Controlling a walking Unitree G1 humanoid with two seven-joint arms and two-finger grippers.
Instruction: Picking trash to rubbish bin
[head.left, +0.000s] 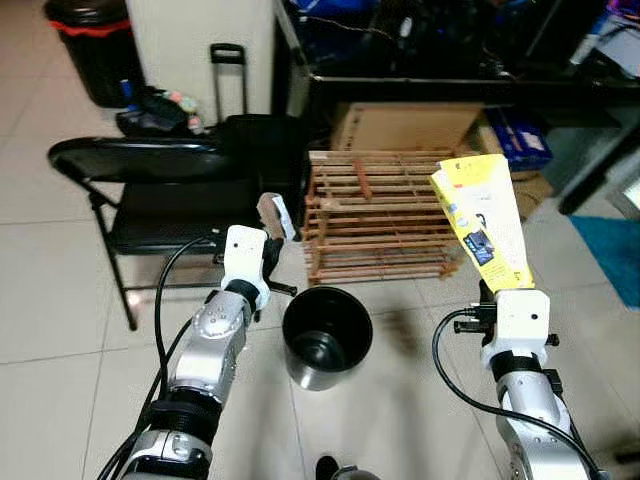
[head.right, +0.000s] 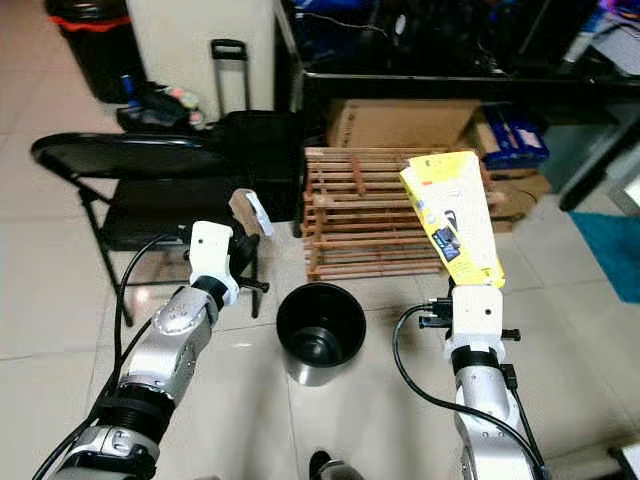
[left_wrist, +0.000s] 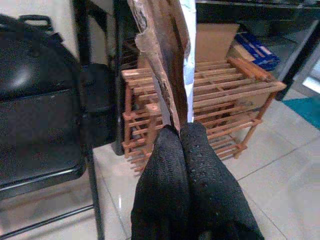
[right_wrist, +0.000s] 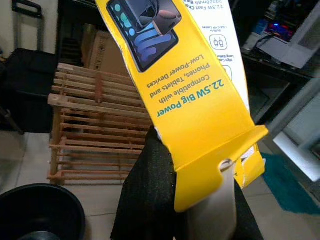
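My right claw (right_wrist: 192, 200) is clamped on a yellow box (right_wrist: 185, 85). Beyond it stands a wooden rack (right_wrist: 95, 125), with the black bin's (right_wrist: 40, 212) rim near me.

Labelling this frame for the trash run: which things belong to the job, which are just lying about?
Job:
- yellow box, held by right gripper
- torn cardboard scrap, held by left gripper
- black bin on the floor between the arms

Lying about:
- wooden rack
- black folding chair
- cardboard boxes behind the rack
- black drum with red band
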